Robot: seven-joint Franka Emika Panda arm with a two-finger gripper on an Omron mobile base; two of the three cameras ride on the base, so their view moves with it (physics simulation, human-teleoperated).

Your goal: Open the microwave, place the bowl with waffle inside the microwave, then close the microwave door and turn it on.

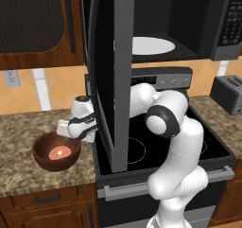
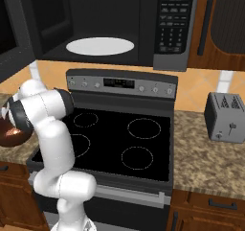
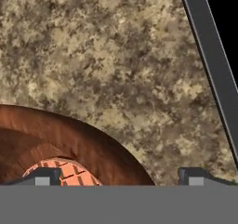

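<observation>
The microwave door (image 1: pixel 111 80) stands swung wide to the left, edge-on over the stove (image 2: pixel 122 141), so you have a free path to the white round plate (image 2: pixel 99 46) inside the microwave (image 2: pixel 119 24). That step reads as done.

The bowl (image 1: pixel 56 151) sits on the granite counter (image 1: pixel 23 127) left of the stove, with the waffle (image 1: pixel 59 152) flat in its bottom. You have the arm reaching behind and past the open door so the gripper (image 1: pixel 66 130) hangs just above the bowl's far right rim.

In the hand view, the fingertips (image 3: pixel 42 176) are spread wide: one sits over the waffle, inside the bowl, the other over bare counter outside it. Nothing is pinched. That straddle looks meant to take the bowl's wall between the fingers.

Judgement: you are at pre-grasp. Watch the door edge on the lift; it stands close beside the wrist.
</observation>
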